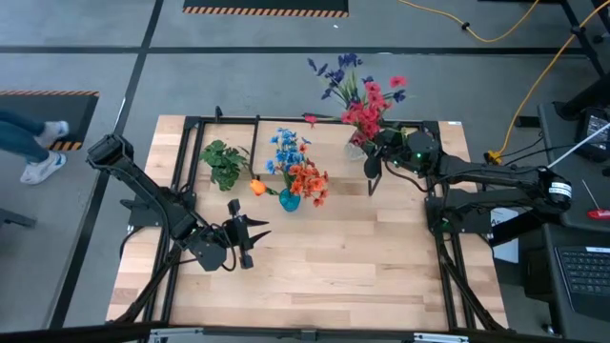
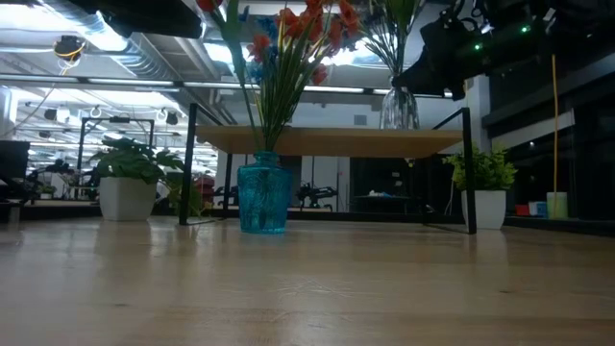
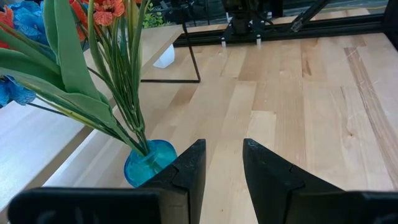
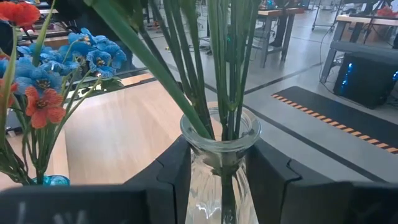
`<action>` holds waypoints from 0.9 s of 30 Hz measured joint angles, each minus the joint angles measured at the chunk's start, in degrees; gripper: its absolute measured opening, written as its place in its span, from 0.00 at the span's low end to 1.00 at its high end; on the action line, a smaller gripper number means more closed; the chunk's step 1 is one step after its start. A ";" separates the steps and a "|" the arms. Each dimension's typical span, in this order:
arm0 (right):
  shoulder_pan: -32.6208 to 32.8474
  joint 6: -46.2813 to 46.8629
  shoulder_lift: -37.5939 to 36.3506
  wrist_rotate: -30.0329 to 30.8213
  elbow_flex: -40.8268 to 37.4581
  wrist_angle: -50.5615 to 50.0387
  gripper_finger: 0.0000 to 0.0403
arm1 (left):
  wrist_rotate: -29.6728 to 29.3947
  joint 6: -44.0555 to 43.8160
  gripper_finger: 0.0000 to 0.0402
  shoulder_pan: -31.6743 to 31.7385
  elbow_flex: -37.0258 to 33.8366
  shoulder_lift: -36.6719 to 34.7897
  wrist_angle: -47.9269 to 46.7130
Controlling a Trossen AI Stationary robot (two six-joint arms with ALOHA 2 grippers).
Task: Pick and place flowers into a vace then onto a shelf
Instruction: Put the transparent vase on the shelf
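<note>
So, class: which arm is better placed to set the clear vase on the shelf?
The right. Its gripper already grips the clear vase at the shelf; the left gripper hangs open near the blue vase.

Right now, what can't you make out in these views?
- Clear vase base: right wrist view, cut off by the edge and hidden behind the right gripper's fingers.
- Blooms: low view, cropped at the top.
- Shelf board: high view, under flowers and right arm.
</note>
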 joint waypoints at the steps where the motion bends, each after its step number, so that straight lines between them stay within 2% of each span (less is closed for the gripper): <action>1: 0.00 -0.08 0.00 0.01 0.00 0.00 0.30 | 0.00 0.00 0.25 0.00 0.00 0.00 -0.01; 19: 0.00 -1.25 0.70 0.66 -1.51 2.35 0.30 | 0.02 -0.01 0.25 0.00 0.00 0.00 -0.04; 27: 0.02 -1.17 0.70 0.59 -1.51 1.86 0.57 | 0.02 -0.02 0.25 0.00 0.00 0.00 -0.02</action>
